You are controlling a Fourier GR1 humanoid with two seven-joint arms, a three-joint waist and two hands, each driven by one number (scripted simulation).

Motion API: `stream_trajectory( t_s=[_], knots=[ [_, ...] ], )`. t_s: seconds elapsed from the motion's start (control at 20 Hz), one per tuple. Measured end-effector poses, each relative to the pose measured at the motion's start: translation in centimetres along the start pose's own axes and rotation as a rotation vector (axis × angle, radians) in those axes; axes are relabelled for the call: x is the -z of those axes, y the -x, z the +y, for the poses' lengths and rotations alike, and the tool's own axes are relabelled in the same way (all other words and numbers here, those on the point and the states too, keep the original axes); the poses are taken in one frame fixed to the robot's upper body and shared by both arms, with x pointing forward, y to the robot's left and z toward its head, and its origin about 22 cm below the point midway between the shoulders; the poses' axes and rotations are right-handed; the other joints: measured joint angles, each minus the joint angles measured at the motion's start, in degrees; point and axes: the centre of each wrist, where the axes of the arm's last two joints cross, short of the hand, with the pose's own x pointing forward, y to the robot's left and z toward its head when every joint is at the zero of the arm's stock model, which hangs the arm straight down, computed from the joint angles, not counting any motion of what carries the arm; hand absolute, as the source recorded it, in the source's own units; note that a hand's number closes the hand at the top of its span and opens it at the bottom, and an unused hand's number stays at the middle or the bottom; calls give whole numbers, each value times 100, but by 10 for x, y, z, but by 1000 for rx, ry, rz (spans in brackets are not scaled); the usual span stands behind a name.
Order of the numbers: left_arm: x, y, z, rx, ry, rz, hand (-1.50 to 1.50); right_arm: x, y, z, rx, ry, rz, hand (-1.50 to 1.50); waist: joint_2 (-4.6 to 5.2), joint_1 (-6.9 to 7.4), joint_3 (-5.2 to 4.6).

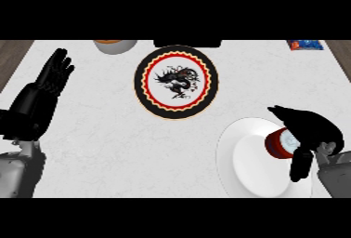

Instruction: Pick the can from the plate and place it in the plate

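Your right hand (308, 128) curls round the red can (280, 143), which sits on the white plate (250, 172) at lower right. The patterned plate (175, 81) lies up-left of it, well apart. Your left hand (51, 76) rests spread, farther off.

The desk (103, 139) has a white top with faint grey marbling and fills most of the view; at its far edge, left of centre, sits a pale round vessel (114, 45) with orange inside, cut off by the view's top; to its right, well apart, a flat black block (186, 43), also cut off; at the far right corner lies a blue packet (306, 44) with a red mark; a brown wood-grain strip (12, 56) shows past each side.
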Motion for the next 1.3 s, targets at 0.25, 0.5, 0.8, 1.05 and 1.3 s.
stream_trajectory(
  t_s=[0.25, 0.5, 0.8, 1.05, 1.3],
  knots=[
    [4, 2, 9, 4, 1, 1, 0, 16, 1, 18, -19, -21, 34, -150, 2, -3, 0],
    [5, 1, 6, 3, 9, 1, 0, 28, 7, 19, -19, 50, -6, 150, 4, 2, 0],
    [1, 6, 3, 6, 5, -3, 0, 33, 4, 19, -46, 260, -62, 150, 5, 10, 2],
    [0, 4, 7, 1, 8, -5, 0, 53, 59, 8, 4, 383, 7, 150, 25, 47, 7],
    [2, 1, 1, -2, 22, -10, 0, 72, 117, -6, 72, 503, 67, 150, 49, 116, 12]
  ],
)
